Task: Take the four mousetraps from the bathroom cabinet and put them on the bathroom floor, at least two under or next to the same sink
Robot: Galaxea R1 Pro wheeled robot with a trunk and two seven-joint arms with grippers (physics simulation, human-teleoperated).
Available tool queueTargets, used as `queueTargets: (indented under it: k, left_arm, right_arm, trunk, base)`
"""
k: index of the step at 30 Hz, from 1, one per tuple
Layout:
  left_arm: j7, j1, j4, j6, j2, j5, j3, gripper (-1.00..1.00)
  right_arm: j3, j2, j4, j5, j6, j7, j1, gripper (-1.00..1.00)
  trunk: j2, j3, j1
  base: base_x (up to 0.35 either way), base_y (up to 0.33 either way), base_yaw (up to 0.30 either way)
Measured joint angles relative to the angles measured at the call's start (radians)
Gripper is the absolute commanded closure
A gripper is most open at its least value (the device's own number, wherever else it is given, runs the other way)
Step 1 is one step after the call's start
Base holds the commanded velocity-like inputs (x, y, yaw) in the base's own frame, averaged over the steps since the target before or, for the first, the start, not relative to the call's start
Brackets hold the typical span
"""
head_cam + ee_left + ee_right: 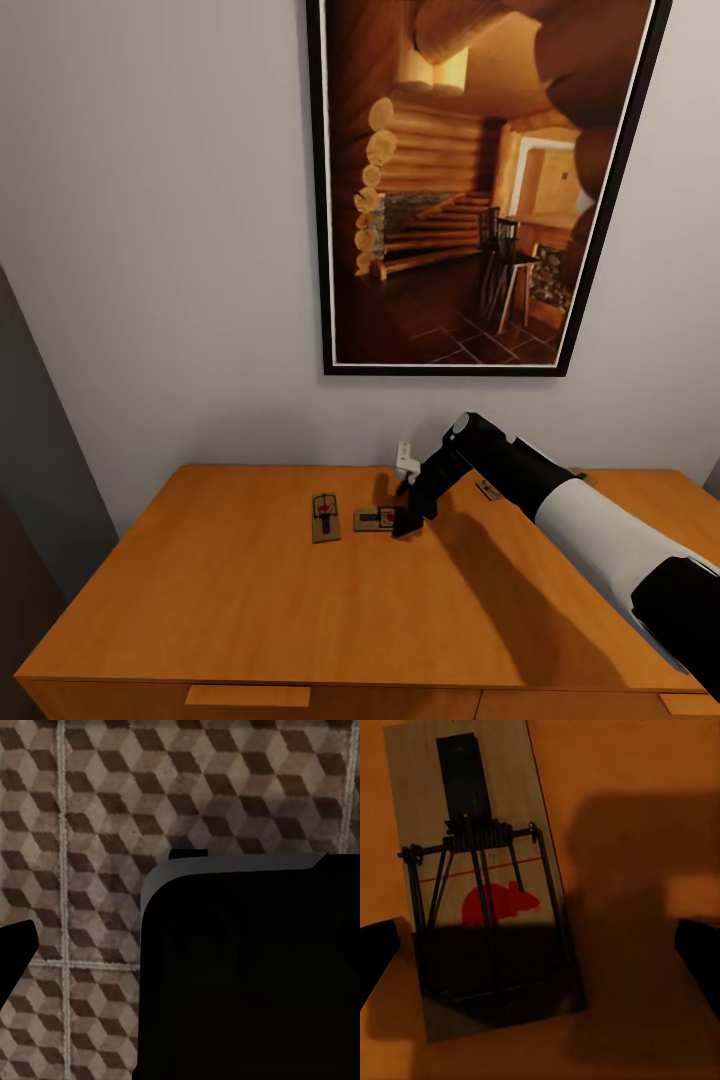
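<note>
Two mousetraps (326,517) mid-cabinet (200,590), edges distant

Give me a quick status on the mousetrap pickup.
Right gripper open, over a mousetrap on the cabinet top. Another trap lies beside. Nothing in the way.

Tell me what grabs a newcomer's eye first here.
The big framed picture of a log cabin interior dominates the wall above the cabinet. Below it, the right gripper reaches down over one mousetrap, whose red mouse print shows up close in the right wrist view, with a second mousetrap lying just beside it.
</note>
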Motion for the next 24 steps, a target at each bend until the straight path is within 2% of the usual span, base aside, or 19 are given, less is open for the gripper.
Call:
queueTargets:
  k: [13, 20, 24]
  left_arm:
    - [0.0, 0.0, 0.0, 0.0, 0.0, 0.0, -0.001, -1.0]
    - [0.0, 0.0, 0.0, 0.0, 0.0, 0.0, -0.001, -1.0]
    - [0.0, 0.0, 0.0, -0.001, 0.0, 0.0, -0.001, -1.0]
  right_arm:
    - [-0.004, -0.001, -0.005, 0.01, -0.016, -0.007, 0.0, 1.0]
    - [-0.031, 0.0, 0.026, 0.009, -0.015, -0.007, -0.001, 1.0]
    - [-0.03, 0.001, 0.031, 0.012, -0.016, -0.008, -0.004, 1.0]
  trunk:
    - [0.0, 0.0, 0.0]
    - [0.0, 0.0, 0.0]
    - [0.0, 0.0, 0.0]
  base:
    - [0.0, 0.0, 0.0]
    - [0.0, 0.0, 0.0]
    - [0.0, 0.0, 0.0]
